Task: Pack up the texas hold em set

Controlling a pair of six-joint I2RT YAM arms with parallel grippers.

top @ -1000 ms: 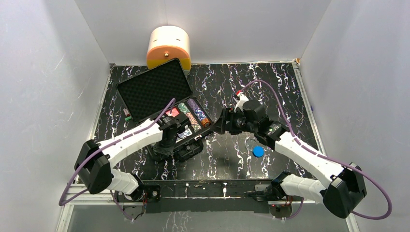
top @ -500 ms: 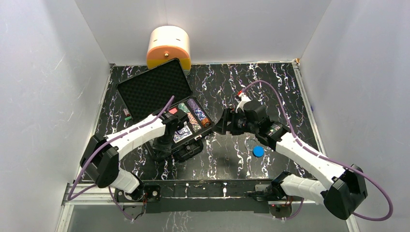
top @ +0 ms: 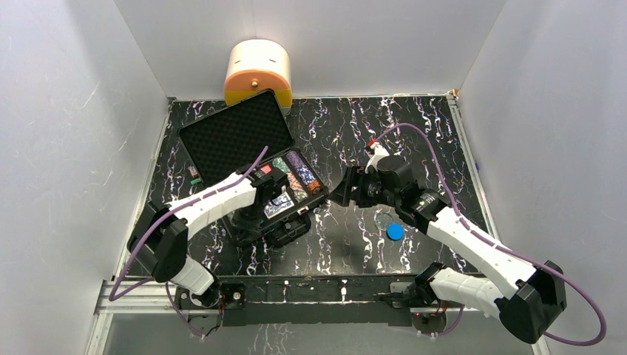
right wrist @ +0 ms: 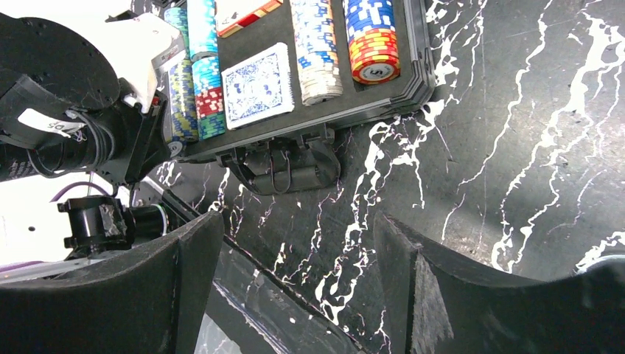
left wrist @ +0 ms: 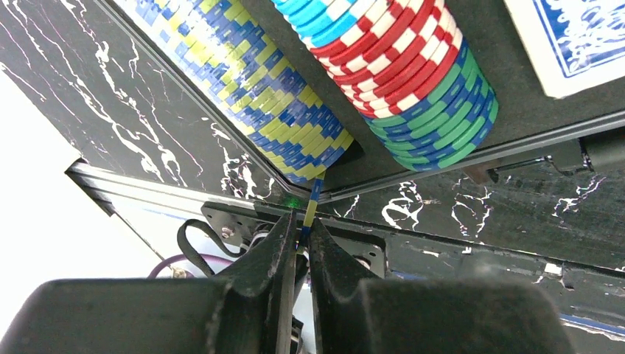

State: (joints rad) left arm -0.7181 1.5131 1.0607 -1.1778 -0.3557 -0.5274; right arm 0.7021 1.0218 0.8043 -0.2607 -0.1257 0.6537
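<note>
Left wrist alone shows end effector pinching chip.

Top external: fixed high, above and behind the arm bases, tilted down toward the far wall. Far off; the whole table is in frame, the open briefcase left of centre.

Left wrist: very near. Looks along the left gripper, nipped on a yellow-and-blue chip, facing the near rail. The yellow-and-blue chip row and a corner of the blue deck fill the top.

Right wrist: middling range, low over the table. Looks out between the wide-spread fingers of the right gripper, facing the briefcase front and its handle.

Shared: both wrist views catch that chip row and blue deck. Top and right wrist share the briefcase tray and the left arm's wrist.
</note>
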